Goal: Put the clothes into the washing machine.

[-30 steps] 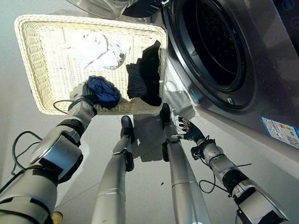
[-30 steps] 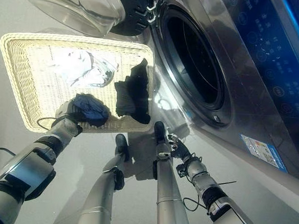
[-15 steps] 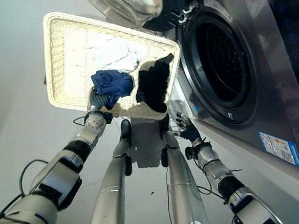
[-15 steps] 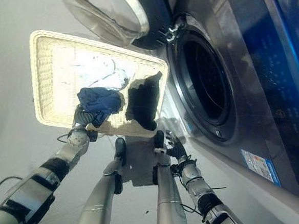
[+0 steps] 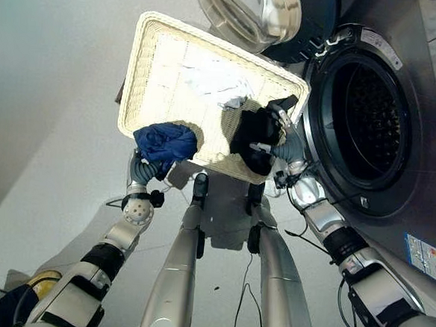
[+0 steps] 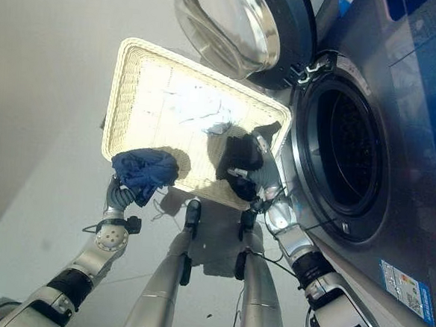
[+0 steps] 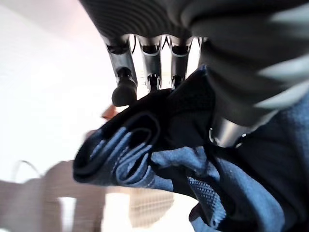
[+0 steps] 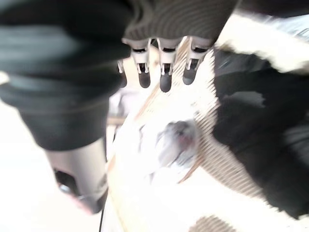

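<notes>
In the left eye view, a crumpled dark blue garment (image 5: 165, 143) is seen lifted clear of the cream wicker laundry basket (image 5: 144, 70) and held just over its near rim, left of centre, whereas a second ago it was being gathered inside the basket; the left hand (image 5: 140, 171) is curled round it from below. The right hand (image 5: 288, 144), which hung idle near the floor a second ago, is now raised to the basket's right corner beside a black garment (image 5: 253, 134), and a pale white garment (image 5: 217, 83) lies deeper in the basket. In the right eye view, the silver front-loading washing machine (image 6: 396, 183) stands at the right with its round glass door (image 6: 226, 26) swung open at the top, well apart from the blue garment. In the left wrist view, fingers and thumb are clamped on blue folds. In the right wrist view, the fingers (image 8: 164, 72) are spread straight, holding nothing. The first garment is judged ready for carrying across to the drum.
</notes>
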